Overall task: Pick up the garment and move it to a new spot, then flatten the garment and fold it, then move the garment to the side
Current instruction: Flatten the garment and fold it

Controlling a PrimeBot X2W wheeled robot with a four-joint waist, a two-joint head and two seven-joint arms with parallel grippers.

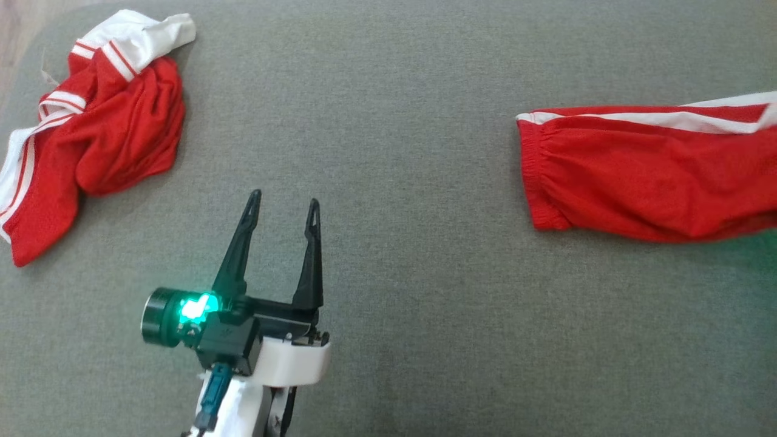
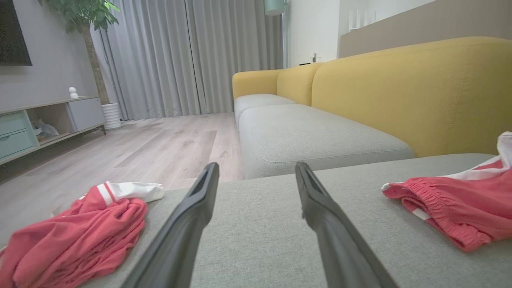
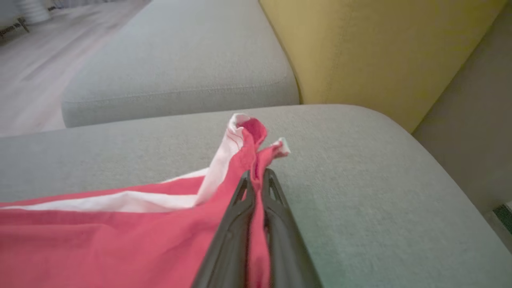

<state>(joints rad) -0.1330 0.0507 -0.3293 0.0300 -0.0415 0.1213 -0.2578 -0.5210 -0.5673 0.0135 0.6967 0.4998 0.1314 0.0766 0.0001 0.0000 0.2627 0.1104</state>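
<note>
Red garment [image 3: 100, 240], seemingly shorts, pinched in right claw [image 3: 257, 175].

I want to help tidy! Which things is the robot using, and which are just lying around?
In the job: flat red garment, right gripper shut on it, grey cushion under it.
Just lying about: crumpled red garment, yellow sofa, potted plant, open left gripper.

Left gripper [image 1: 284, 198] splayed, right gripper [image 3: 258, 173] pinched.
</note>
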